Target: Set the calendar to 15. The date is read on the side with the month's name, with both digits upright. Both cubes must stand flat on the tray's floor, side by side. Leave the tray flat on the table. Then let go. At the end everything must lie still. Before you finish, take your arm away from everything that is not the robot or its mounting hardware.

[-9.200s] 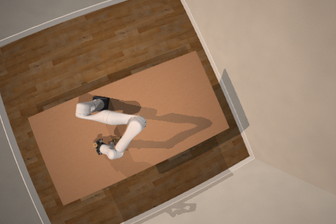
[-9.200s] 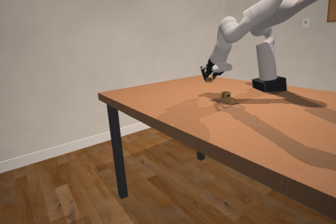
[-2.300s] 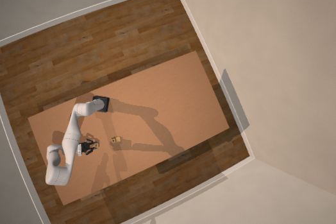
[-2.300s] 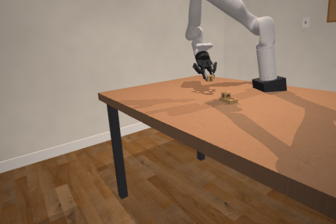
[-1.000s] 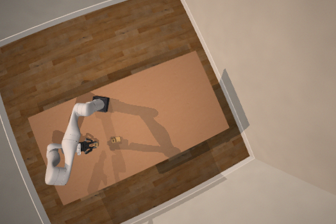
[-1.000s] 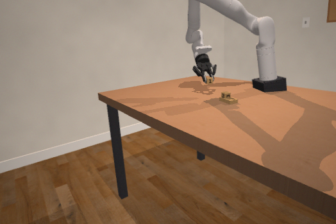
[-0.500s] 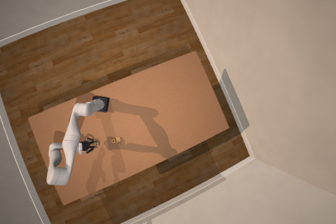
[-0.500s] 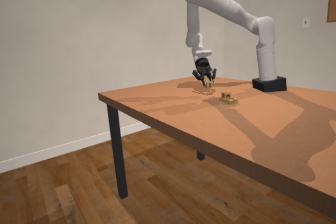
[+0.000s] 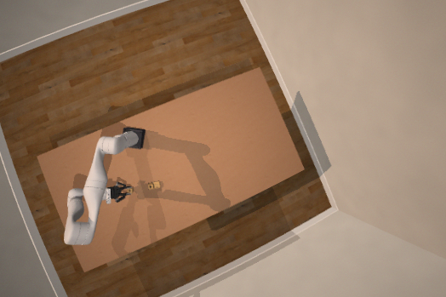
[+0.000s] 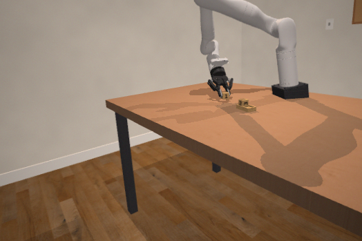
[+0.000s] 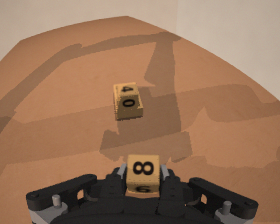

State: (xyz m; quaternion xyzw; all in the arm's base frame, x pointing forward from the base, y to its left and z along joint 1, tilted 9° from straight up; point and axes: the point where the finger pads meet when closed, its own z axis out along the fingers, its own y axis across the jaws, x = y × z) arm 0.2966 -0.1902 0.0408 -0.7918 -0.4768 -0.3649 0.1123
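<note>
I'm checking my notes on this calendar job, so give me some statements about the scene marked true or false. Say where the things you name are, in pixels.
1. The jaws hold a cube (image 9: 130, 191) (image 10: 226, 95) (image 11: 143, 170). True.
2. Both cubes are in the tray (image 9: 155, 186) (image 10: 248, 108). False: one is in it, the other is held.
3. The wrist view shows an 8 on the held cube. True.
4. The tray hangs in the air. False: it rests on the table (image 9: 221, 123) (image 10: 193, 117) (image 11: 61, 80).

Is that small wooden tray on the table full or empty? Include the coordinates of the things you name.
Partly full: one wooden number cube (image 10: 243, 102) (image 11: 127, 96) sits at one end of the tray (image 10: 246, 108); the other end is open.
</note>
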